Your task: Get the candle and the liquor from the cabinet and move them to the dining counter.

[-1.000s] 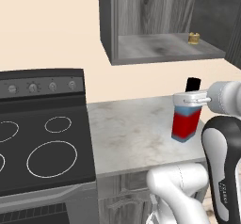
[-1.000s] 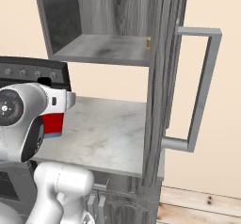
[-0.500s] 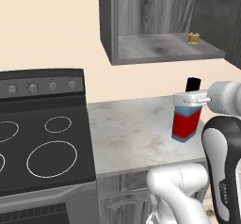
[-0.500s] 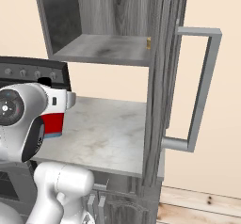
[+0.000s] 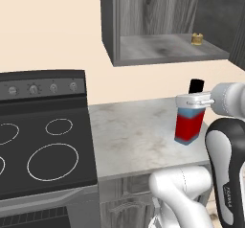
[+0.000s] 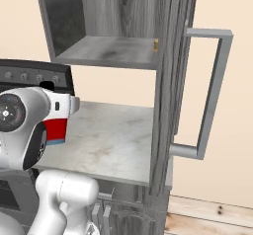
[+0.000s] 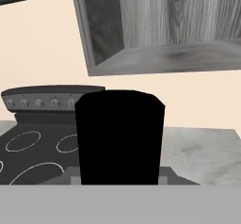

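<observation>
- The claw (image 5: 194, 100) is clenched around the bottle (image 5: 188, 124), gripping it just below the black cap (image 7: 120, 138).
- The bottle hangs in front of the small marbled worktop (image 5: 134, 136), to the right of the stove (image 5: 43, 141).
- Above the stove's right, the cabinet (image 5: 158, 26) stands open, a small gold candle (image 5: 196, 39) on its shelf.
- The cabinet door's bar handle (image 6: 210, 91) juts out beside the worktop.

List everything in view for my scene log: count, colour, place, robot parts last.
bottle: one, red with light blue top and black cap, held in front of the worktop.
candle: one, small, yellowish, on the cabinet shelf.
cabinet: one, dark grey wood grain, on the wall, door open.
door handle: one, grey bar, on the open door.
stove: one, black, left of the worktop.
worktop: one, pale marbled.
tool: one, white, shut on the bottle.
</observation>
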Controlling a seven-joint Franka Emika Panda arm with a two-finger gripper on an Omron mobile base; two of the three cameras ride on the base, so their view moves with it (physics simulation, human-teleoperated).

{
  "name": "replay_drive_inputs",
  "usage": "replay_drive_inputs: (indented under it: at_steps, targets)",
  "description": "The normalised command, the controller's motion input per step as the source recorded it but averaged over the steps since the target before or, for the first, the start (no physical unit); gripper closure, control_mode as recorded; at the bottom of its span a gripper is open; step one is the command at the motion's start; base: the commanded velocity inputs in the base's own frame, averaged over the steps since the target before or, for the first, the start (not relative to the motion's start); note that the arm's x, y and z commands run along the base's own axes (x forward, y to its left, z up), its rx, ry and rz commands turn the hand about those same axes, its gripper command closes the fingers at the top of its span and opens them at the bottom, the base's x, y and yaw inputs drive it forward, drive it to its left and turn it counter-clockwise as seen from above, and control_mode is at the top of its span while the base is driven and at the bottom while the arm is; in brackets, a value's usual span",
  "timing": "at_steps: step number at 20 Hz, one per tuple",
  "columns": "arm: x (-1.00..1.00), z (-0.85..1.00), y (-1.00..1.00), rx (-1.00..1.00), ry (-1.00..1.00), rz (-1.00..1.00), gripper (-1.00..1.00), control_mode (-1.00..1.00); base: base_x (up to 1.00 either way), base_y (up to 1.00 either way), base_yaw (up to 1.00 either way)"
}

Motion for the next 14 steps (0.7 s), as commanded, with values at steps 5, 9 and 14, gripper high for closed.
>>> replay_drive_inputs:
  at_steps: [5, 9, 14]
  targets:
    - [0.0, 0.0, 0.0, 0.0, 0.0, 0.0, 1.0, -1.0, 0.0, 0.0, 0.0]
    - [0.0, 0.0, 0.0, 0.0, 0.0, 0.0, 1.0, -1.0, 0.0, 0.0, 0.0]
    - [0.0, 0.0, 0.0, 0.0, 0.0, 0.0, 1.0, -1.0, 0.0, 0.0, 0.0]
